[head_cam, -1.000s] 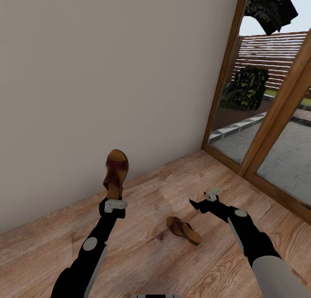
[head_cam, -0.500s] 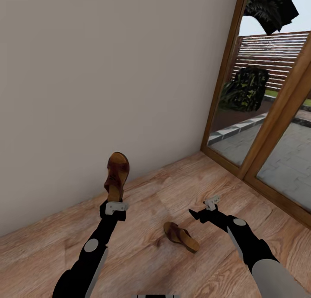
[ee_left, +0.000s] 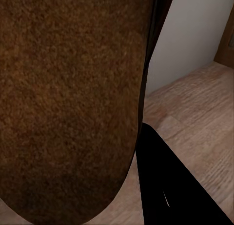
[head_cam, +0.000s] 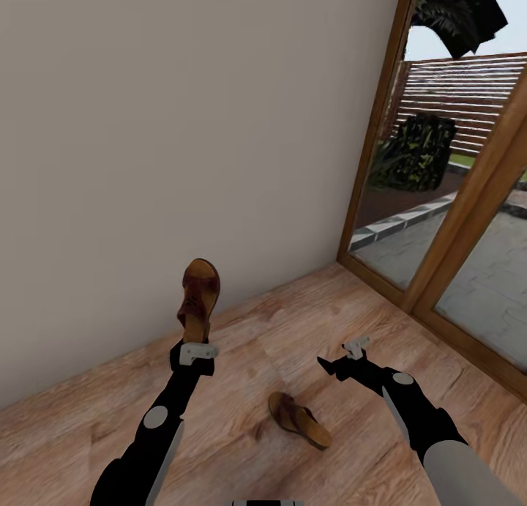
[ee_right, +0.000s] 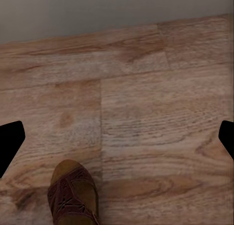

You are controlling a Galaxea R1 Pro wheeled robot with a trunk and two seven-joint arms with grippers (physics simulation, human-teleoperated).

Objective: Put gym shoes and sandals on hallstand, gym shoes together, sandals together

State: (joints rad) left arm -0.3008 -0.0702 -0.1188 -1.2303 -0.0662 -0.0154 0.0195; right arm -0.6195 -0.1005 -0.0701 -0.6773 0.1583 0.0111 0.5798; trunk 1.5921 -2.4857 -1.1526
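My left gripper (head_cam: pixel 194 339) is shut on the heel end of one dark-brown sandal (head_cam: pixel 198 296), holding it upright in front of the wall. In the left wrist view its tan sole (ee_left: pixel 68 98) is close up beside one black finger (ee_left: pixel 170 186). The other sandal (head_cam: pixel 298 419) lies flat on the corridor floor (head_cam: pixel 256 345) between my arms. My right gripper (head_cam: pixel 338 356) hangs open just right of and beyond it, with nothing between its fingers. In the right wrist view, that sandal (ee_right: pixel 73 195) lies short of the open right gripper (ee_right: pixel 117 139). The gym shoes and the hallstand are out of view.
A plain beige wall (head_cam: pixel 183 125) runs close ahead. At the right, wood-framed glass doors (head_cam: pixel 439 220) look onto a paved patio with plants. Bare plank floor stretches between the wall and the doors.
The whole view has shifted a little, so the floor sandal now sits lower and further left in the picture. My right gripper is slightly lower. The left gripper still holds its sandal upright.
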